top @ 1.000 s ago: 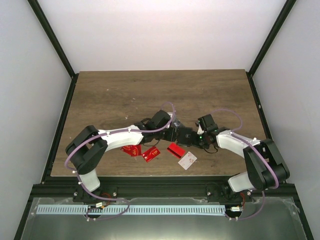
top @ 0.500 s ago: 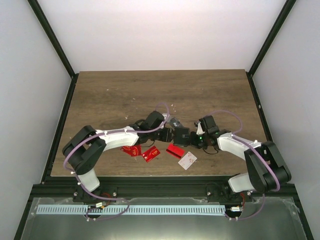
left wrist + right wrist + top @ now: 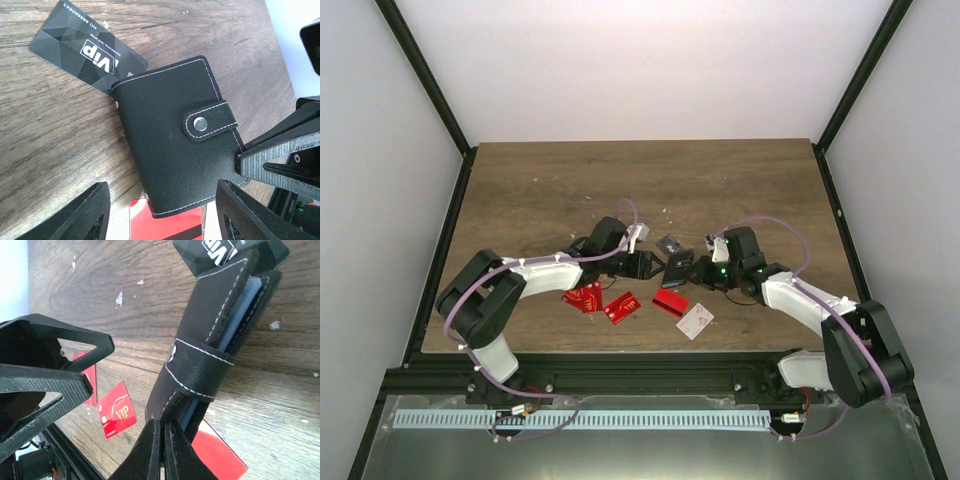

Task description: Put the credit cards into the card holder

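Card holder point(image 3: 170, 145) is grainy black stitched leather.

Lab rig: white-walled enclosure point(image 3: 650, 70), wooden table point(image 3: 570, 180)

White arm links point(image 3: 552, 274), black joints point(image 3: 486, 300), thin lilac cables point(image 3: 768, 219)

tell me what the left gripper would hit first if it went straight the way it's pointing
Probably the card holder, lying just ahead of the open left gripper and pinched at its edge by the right gripper. Height is hard to judge here, so it might pass just above the cover.
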You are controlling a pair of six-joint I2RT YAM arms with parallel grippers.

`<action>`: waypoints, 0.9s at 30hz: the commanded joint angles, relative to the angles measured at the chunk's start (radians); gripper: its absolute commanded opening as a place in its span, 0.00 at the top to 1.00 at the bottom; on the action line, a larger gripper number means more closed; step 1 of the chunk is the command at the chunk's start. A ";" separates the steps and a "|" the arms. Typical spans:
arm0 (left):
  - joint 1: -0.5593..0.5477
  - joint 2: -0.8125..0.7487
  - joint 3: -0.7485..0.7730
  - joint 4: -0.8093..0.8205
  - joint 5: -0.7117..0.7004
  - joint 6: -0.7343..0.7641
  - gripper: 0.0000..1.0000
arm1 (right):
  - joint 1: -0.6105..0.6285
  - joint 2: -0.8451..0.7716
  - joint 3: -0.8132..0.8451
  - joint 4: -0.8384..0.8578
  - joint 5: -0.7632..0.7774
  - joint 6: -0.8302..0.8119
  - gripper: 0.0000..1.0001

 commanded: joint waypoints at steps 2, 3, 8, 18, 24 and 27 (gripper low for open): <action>0.024 -0.008 -0.027 0.081 0.066 -0.018 0.39 | -0.008 0.002 0.036 -0.064 0.028 -0.021 0.98; 0.024 -0.004 -0.026 0.083 0.066 -0.015 0.39 | -0.008 0.019 0.052 -0.108 0.072 -0.034 0.93; 0.024 0.040 -0.009 0.094 0.089 -0.004 0.39 | -0.007 0.079 0.081 -0.198 0.146 -0.050 0.59; 0.020 0.115 0.044 0.071 0.113 0.007 0.40 | -0.006 0.131 0.114 -0.215 0.257 -0.062 0.29; 0.011 0.148 0.082 0.055 0.116 0.011 0.40 | -0.007 0.225 0.156 -0.168 0.233 -0.091 0.38; 0.010 0.159 0.090 0.045 0.111 0.017 0.40 | -0.006 0.260 0.185 -0.179 0.243 -0.108 0.50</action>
